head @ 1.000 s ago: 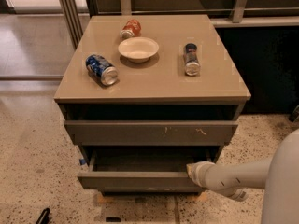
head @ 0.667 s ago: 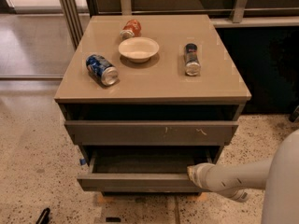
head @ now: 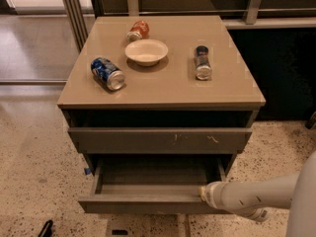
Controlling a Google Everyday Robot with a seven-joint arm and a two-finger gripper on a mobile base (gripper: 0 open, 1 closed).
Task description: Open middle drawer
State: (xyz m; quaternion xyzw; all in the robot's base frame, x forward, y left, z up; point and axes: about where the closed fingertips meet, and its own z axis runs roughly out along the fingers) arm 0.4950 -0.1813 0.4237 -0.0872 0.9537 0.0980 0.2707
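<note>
Our end effector point(head: 204, 194), its grip something we cannot tell, sits at the right end of the middle drawer point(head: 143, 204) below the table's point(head: 168, 89) front edge, and the drawer now stands slightly further out, so opening looks nearly complete.

Wht rounded arm point(head: 256, 194), jaws btm right

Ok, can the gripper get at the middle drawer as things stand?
Likely yes. The gripper sits at the right end of the middle drawer, which is pulled partly out, and nothing stands between them.
</note>
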